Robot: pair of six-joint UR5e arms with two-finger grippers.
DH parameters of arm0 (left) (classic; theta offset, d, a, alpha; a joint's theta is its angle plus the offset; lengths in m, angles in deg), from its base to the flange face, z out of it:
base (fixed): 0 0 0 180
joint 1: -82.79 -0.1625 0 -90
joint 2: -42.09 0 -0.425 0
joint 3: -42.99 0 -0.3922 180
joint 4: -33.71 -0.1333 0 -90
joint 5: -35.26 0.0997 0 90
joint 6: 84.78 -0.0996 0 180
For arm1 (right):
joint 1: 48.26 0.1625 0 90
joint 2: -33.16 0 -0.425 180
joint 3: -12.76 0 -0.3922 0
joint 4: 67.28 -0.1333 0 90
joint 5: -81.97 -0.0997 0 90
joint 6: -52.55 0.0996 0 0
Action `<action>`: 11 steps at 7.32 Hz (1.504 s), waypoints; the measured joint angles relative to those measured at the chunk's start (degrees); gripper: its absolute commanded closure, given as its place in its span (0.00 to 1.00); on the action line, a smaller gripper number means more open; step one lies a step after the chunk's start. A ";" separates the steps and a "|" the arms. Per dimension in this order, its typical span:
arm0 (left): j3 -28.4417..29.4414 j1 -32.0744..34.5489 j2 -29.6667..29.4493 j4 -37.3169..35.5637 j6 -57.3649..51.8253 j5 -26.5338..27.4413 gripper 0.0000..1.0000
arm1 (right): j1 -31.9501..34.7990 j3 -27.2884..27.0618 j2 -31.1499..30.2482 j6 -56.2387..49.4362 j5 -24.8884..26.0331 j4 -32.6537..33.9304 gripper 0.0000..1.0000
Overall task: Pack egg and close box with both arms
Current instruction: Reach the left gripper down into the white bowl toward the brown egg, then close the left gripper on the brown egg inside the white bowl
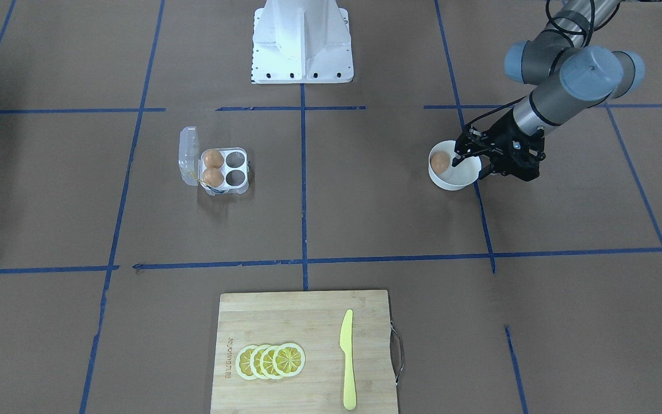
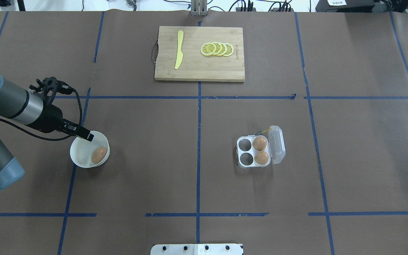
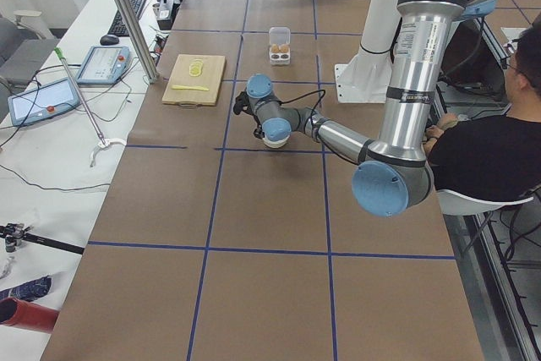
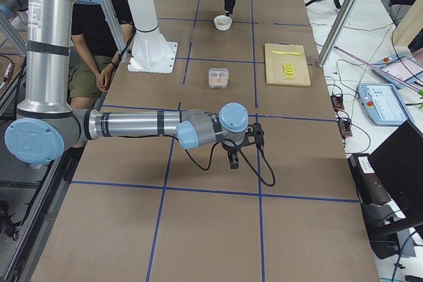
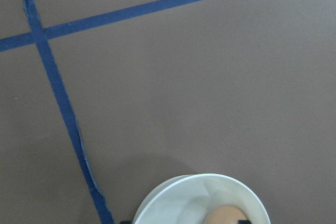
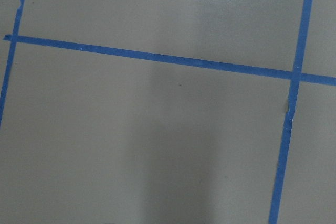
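Right hand (image 4: 232, 162) shows only from the side, grip unclear; left hand (image 1: 469, 165) gapes beside the egg (image 1: 439, 162) in the bowl (image 1: 451, 185).

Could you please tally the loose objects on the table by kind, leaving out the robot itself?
Eggs: 3
Lemon slices: 4
Knife: 1
Cutting board: 1
Bowl: 1
Egg box: 1
Total: 11

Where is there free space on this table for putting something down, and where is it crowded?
Free: the wide bare stretch between the white bowl and the box; the strip between the cutting board and the box. Crowded: around the bowl, where the left gripper hangs by the egg.
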 measured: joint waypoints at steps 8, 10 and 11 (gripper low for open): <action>-1.49 -6.56 -0.12 -2.52 5.80 4.21 0.32 | -0.53 1.07 0.00 0.00 -1.37 0.03 0.00; -1.88 -7.15 0.01 -2.58 5.51 4.60 0.32 | -0.63 1.18 0.00 0.00 -1.42 0.03 0.00; -2.51 -7.11 0.12 -2.58 5.33 4.63 0.33 | -0.67 1.29 0.00 0.00 -1.42 0.03 0.00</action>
